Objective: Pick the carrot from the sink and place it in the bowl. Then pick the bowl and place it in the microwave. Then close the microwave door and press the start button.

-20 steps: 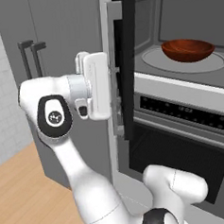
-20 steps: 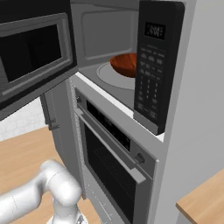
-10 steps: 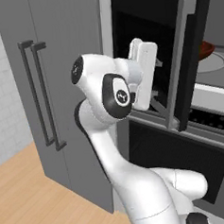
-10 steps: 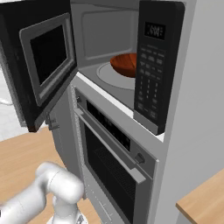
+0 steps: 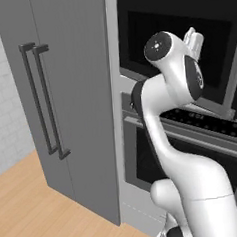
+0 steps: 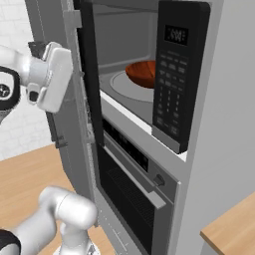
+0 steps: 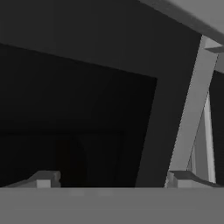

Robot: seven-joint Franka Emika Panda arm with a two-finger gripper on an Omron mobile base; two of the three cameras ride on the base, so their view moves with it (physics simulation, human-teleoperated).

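Observation:
The microwave stands open, with the dark reddish-brown bowl on its round glass turntable. I cannot make out the carrot, and the sink is out of view. The microwave door is partly swung in and shows edge-on in the right base view. In the left base view the door's dark window lies behind my arm. My white hand presses against the door's outer face. My gripper is open with nothing between its fingertips, and the dark door window is right in front of it.
The microwave's control panel stands right of the opening. Below is the larger oven with its handle. A tall grey fridge with two handles stands to the left. There is wooden floor below and a wooden counter corner at the lower right.
The microwave door has swung from wide open toward the opening. My arm has followed it round to the right, with the hand against its outer face. The bowl has not moved.

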